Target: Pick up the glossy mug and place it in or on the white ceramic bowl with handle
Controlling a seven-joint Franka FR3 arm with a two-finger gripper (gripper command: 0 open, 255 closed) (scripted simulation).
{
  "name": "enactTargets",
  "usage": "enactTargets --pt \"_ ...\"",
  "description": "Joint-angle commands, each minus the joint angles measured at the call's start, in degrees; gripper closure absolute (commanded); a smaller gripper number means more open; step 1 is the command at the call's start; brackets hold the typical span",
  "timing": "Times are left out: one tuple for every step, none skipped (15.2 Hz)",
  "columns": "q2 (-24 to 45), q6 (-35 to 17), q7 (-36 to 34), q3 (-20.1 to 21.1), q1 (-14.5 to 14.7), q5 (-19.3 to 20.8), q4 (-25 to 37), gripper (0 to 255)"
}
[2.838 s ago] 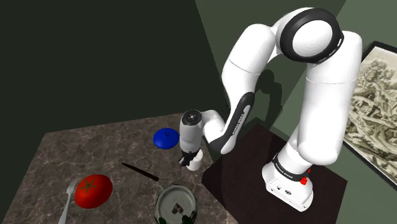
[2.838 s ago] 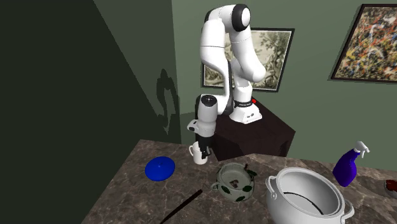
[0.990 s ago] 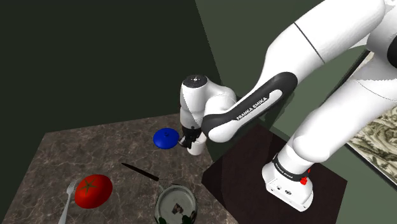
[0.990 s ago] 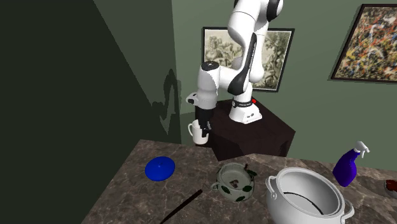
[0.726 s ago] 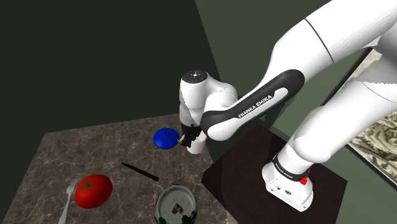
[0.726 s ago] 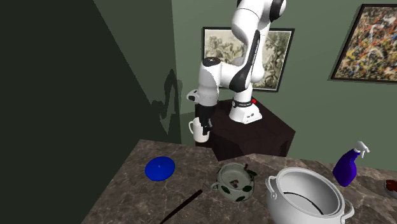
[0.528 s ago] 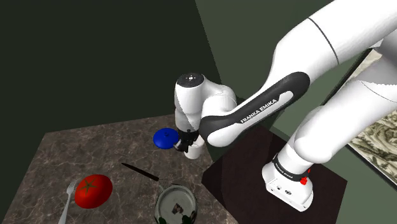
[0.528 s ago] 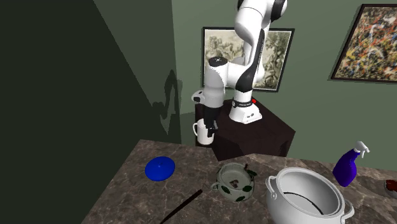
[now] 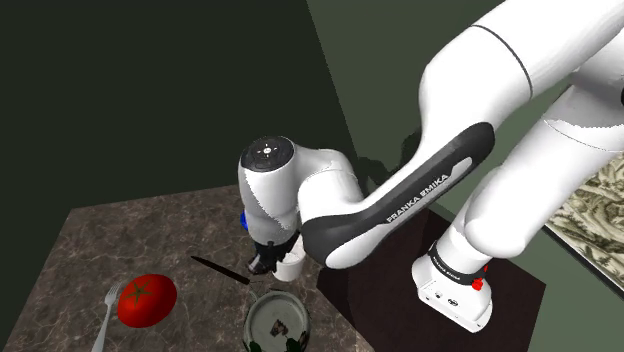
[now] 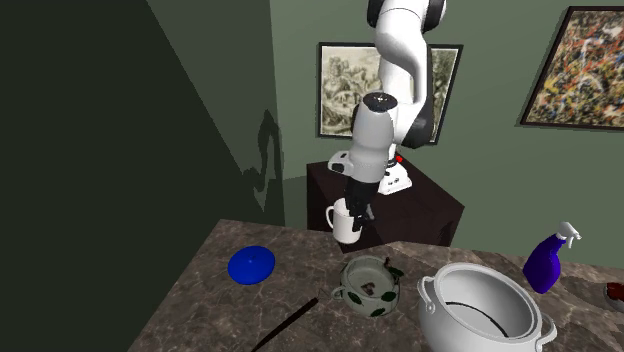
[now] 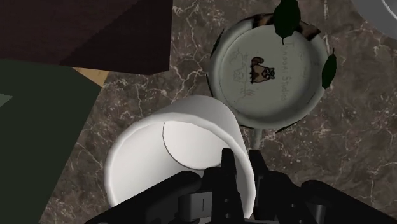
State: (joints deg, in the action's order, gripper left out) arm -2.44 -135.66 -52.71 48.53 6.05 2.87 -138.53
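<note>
1. Arm (image 9: 470,120): white with dark joints. The dark forearm band carries the lettering "FRANKA EMIKA", readable in the shoulder view. The arm bends down over the counter, with the wrist directly above the pincer.

2. Counter (image 10: 200,290): dark veined stone. It lies below the pincer. The dark box stand (image 10: 432,212) adjoins it behind the pincer.

3. Large white pot (image 10: 485,310): two loop handles. It stands on the counter beyond the bowl, well apart from the pincer.

4. Bowl (image 11: 270,70): pale, with a side handle and dark green leaf shapes at the rim. Its inside shows a small brown animal and faint script that cannot be read. It sits on the counter below the pincer and just ahead of it.

5. Mug (image 11: 159,159): plain white, smooth, cylindrical, and open-topped with a bare interior. A loop handle is visible in the second exterior view (image 10: 343,228). The mug hangs from the pincer above the counter, tilted, near the bowl but not over its centre.

6. Pincer (image 11: 242,172): all black. It is clamped on the mug's wall, with one finger inside the rim and one outside.

7. Smaller items on the counter, all apart from the pincer: red tomato (image 9: 147,300), blue plate (image 10: 251,264), black knife (image 9: 220,270), fork (image 9: 105,315).
</note>
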Motion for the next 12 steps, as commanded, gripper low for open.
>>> enactTargets --pt "3.17 1.33 -5.43 1.87 1.11 3.21 3.14 255" --pt "4.74 2.10 -7.79 2.48 1.81 4.78 4.71 255" --pt "6.39 2.92 -10.16 2.99 2.62 6.43 6.34 255" --pt "8.63 4.07 -13.18 3.42 3.93 8.59 8.55 255" --pt "9.41 3.45 -13.86 3.10 4.23 9.51 8.34 255" --pt "10.19 2.83 -14.54 2.72 4.58 10.43 8.15 255" --pt "10.99 2.23 -15.25 2.41 4.85 11.40 7.98 255" --pt "11.80 1.64 -15.97 2.09 5.13 12.38 7.82 255" --pt "12.60 1.07 -16.68 1.72 5.45 13.36 7.68 255" --pt "13.41 0.50 -17.41 1.33 5.78 14.35 7.55 255" --pt "14.21 -0.06 -18.12 0.90 6.13 15.35 7.44 255" --pt "15.01 -0.60 -18.84 0.45 6.49 16.34 7.35 255"
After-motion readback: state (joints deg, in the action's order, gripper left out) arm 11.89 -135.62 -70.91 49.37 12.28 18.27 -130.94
